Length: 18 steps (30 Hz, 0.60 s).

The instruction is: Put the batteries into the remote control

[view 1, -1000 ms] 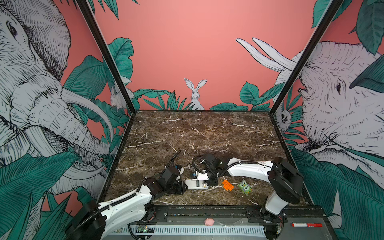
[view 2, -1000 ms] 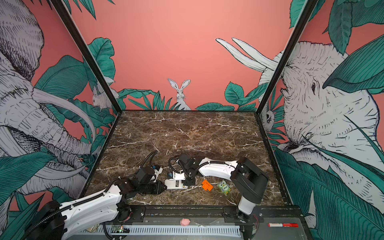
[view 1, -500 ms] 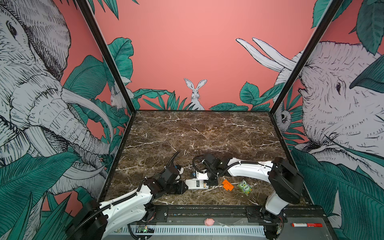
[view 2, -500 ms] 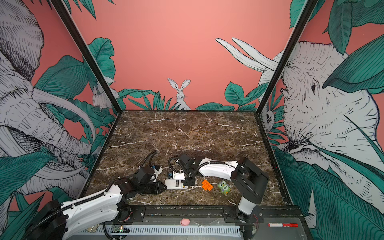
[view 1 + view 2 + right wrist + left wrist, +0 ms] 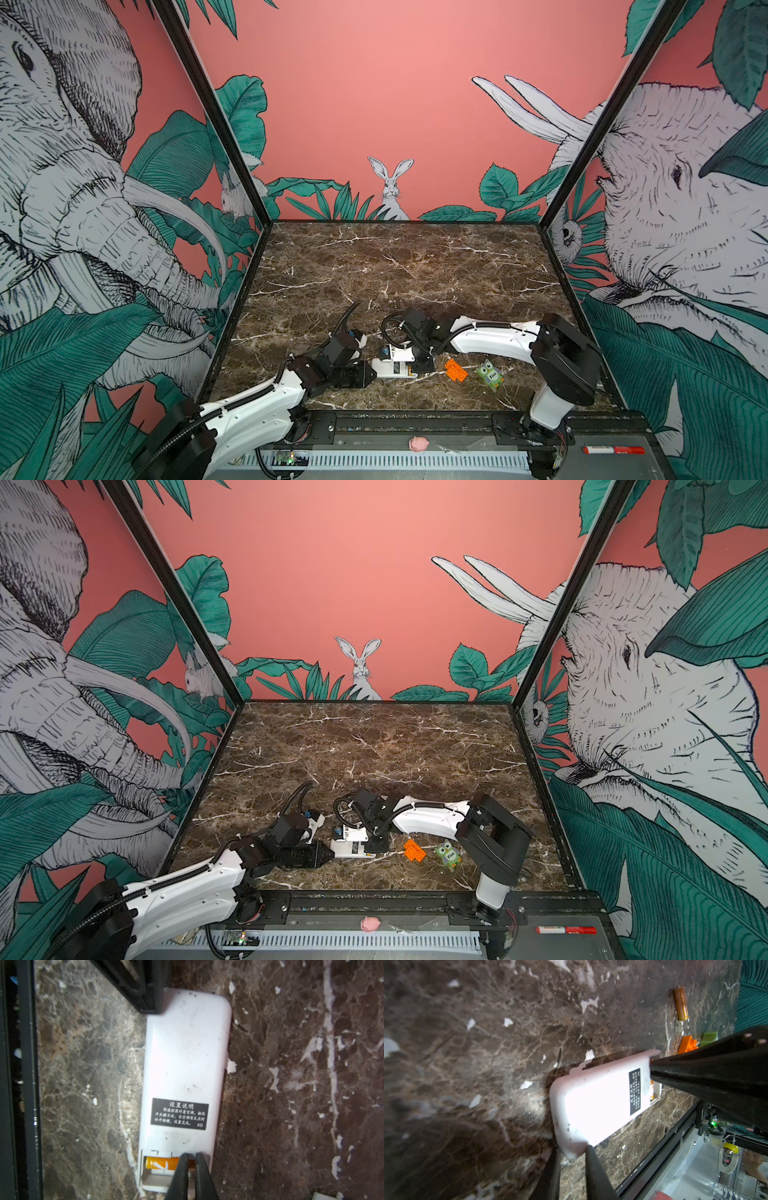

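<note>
Arms barely shifted; right fingers (image 5: 180, 1176) now together, tips on one battery (image 5: 160, 1163) seated in the remote control (image 5: 185, 1068), near centre. Left fingers (image 5: 593, 1172) clamp its left end. Left to load: second battery (image 5: 681, 1003), loose on surface (image 5: 488, 1043).

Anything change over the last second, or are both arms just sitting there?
Only the right arm moved, slightly left in the top views. The left end effector stays clamped on the remote control, and the right end effector stays at the battery inside it. The orange toy brick and green owl toy are unchanged.
</note>
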{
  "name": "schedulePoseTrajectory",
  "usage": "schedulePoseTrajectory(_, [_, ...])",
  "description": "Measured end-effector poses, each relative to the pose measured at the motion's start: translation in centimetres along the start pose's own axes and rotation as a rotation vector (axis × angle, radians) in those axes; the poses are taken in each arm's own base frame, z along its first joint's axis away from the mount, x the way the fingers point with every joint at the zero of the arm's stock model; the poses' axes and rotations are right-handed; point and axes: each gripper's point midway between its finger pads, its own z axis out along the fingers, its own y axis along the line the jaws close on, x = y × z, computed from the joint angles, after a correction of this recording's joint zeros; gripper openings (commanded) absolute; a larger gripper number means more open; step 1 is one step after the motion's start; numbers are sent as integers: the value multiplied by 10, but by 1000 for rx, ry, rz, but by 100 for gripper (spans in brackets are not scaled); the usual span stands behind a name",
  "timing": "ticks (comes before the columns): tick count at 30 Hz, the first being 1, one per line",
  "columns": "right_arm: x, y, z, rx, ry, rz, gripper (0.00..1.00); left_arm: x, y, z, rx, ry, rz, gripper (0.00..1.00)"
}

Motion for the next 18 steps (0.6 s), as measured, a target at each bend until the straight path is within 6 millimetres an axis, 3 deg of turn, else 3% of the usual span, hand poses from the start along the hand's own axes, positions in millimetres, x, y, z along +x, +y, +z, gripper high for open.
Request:
schedulePoseTrajectory(11, [-2,-3,-3,22,-1,38,17,0,0,0,5,-7,2,22])
schedulePoseTrajectory(18, [-25,-13,-26,85,-105,116,15,-2,-1,1,11,-17,5,22])
